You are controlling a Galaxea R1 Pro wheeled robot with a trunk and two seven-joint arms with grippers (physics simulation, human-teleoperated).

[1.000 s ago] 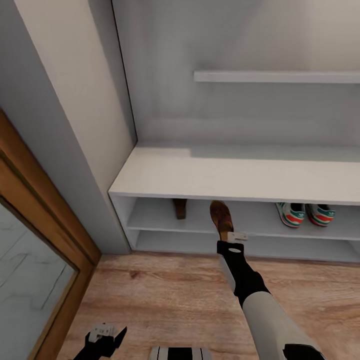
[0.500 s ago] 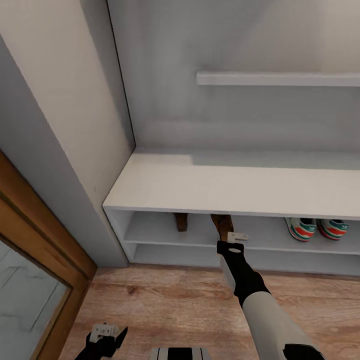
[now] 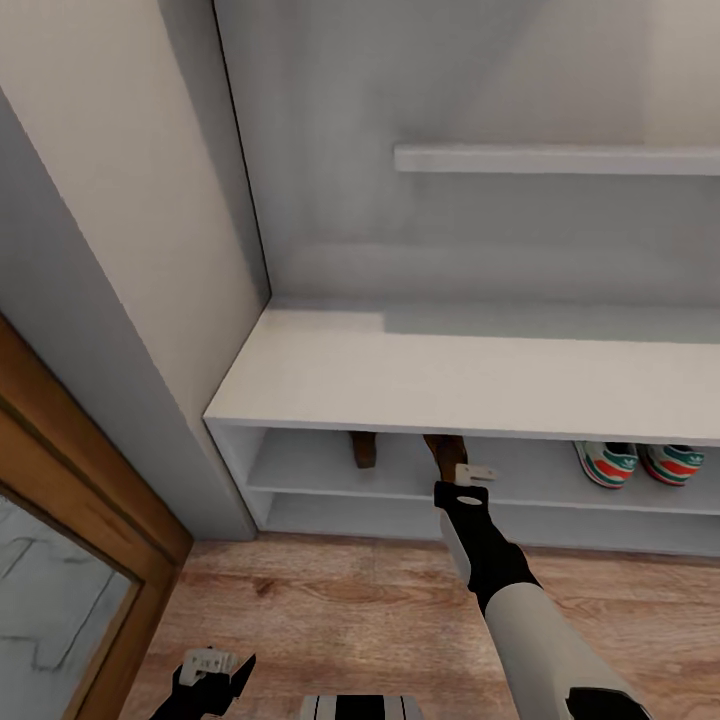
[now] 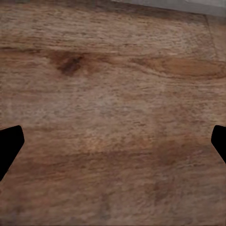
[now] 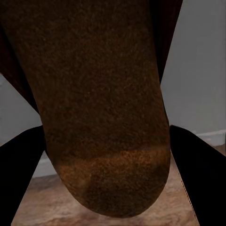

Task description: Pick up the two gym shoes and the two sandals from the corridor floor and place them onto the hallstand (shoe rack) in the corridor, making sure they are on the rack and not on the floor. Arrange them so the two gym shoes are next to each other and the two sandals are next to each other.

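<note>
One brown sandal [image 3: 363, 448] rests on the upper low shelf of the pale hallstand [image 3: 400, 375]. A second sandal [image 3: 443, 450] pokes into that shelf just to its right, its front hidden under the bench top, and my right gripper [image 3: 456, 473] is shut on its heel. The right wrist view has the sandal's tan sole [image 5: 101, 108] close up between the dark fingers [image 5: 19, 181]. Both gym shoes [image 3: 607, 463] [image 3: 672, 462] stand side by side on the same shelf, further right. My left gripper [image 3: 212, 668] hangs open low over the corridor floor [image 4: 113, 94].
A grey wall and a wood-framed glass door [image 3: 70, 520] close off the left side. A floating shelf [image 3: 555, 158] hangs above the bench top. Wood floor [image 3: 330, 610] runs along the front of the hallstand.
The camera has moved nearer and shifted slightly. My right arm has carried the sandal further under the bench top, so less of it shows. The left gripper has stayed put.
</note>
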